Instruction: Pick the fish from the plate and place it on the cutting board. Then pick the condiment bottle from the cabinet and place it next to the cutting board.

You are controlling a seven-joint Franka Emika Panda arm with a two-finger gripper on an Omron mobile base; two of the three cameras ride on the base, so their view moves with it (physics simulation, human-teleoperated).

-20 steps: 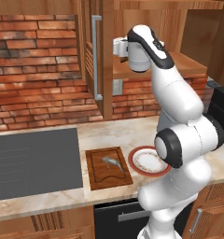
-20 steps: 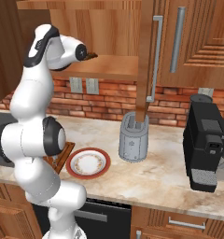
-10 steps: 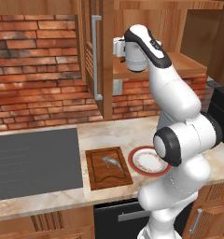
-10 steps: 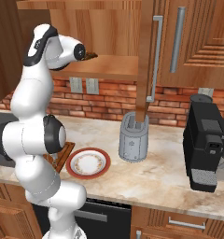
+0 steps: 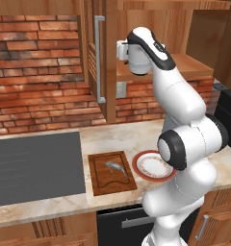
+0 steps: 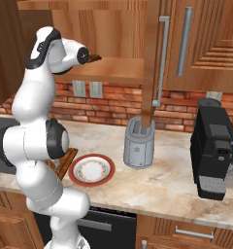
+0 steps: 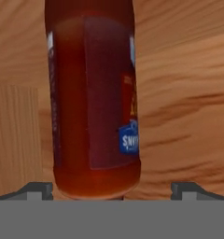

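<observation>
Left base view: seeing the fish lying near the middle of the cutting board, with the plate bare just beside the board's right edge. Judging the first job done. Reaching the hand up to the cabinet shelf, edging only a tiny bit left since a moment ago.

Right base view: poking the gripper in over the shelf's front edge, under the cabinet top. Finding little room above and below, and the open door's edge well off to the side.

Hand view: seeing the bottle standing up, very close, between the fingertips. Keeping the gripper wide open, holding nothing yet. Looking ready for closing next, though not telling whether the tips are touching the bottle.
</observation>
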